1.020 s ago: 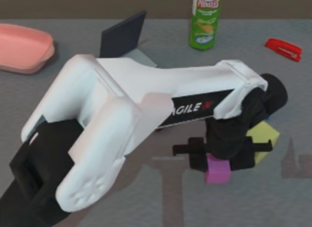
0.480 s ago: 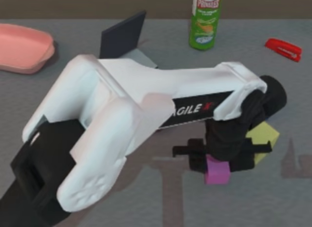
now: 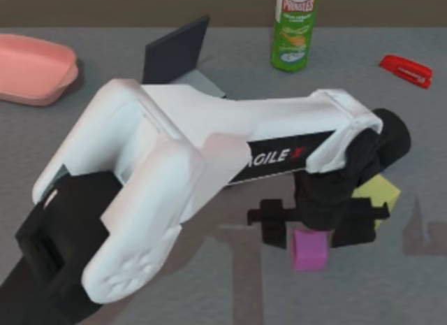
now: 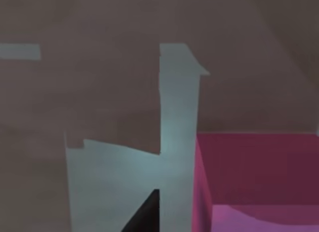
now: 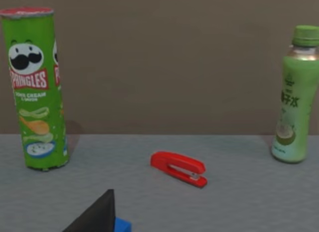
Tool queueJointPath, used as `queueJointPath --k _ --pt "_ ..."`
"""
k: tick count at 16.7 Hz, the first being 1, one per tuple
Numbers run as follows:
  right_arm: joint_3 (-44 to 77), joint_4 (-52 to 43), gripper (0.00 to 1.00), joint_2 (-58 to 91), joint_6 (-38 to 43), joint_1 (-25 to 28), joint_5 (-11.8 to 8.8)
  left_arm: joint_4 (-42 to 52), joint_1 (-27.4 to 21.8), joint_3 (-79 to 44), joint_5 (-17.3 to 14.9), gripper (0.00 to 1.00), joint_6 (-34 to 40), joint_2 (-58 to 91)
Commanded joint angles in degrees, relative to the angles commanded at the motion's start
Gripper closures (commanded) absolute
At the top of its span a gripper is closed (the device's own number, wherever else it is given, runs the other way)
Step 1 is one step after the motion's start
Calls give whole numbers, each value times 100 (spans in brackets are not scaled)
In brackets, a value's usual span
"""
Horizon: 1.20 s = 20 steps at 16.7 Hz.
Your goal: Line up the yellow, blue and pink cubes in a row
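Note:
My left arm reaches across the table to the right of centre. Its gripper (image 3: 316, 226) is open, with the fingers spread wide to either side of the magenta-pink cube (image 3: 309, 249), which sits on the table untouched. In the left wrist view the pink cube (image 4: 254, 182) fills the corner beside one dark fingertip (image 4: 147, 214). The pale yellow cube (image 3: 381, 192) lies just right of the gripper, partly hidden by it. The blue cube (image 5: 122, 225) shows only as a corner in the right wrist view. It lies next to my right gripper (image 5: 94, 219), a dark wedge there.
A green Pringles can (image 3: 293, 28) stands at the back, a red stapler (image 3: 406, 70) lies back right, and a salmon tray (image 3: 35, 66) sits back left. A dark slab (image 3: 176, 52) stands behind the left arm. A green bottle (image 5: 294, 97) appears in the right wrist view.
The left gripper's fingers have spread apart and let go of the pink cube, which now rests on the table slightly nearer the front edge.

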<state>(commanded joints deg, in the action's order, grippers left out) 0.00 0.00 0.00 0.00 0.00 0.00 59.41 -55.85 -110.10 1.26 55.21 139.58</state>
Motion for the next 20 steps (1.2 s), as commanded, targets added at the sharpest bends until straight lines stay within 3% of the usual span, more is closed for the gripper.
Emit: queueJointPath --k 10,17,20 --pt "0 0 0 0 0 0 0 21 5 -21 0 0 0 -4" --pt "0 0 0 0 0 0 0 1252 84 -916 2 0 39 -300" --pt "0 0 0 0 0 0 0 1339 93 -994 5 0 33 -347"
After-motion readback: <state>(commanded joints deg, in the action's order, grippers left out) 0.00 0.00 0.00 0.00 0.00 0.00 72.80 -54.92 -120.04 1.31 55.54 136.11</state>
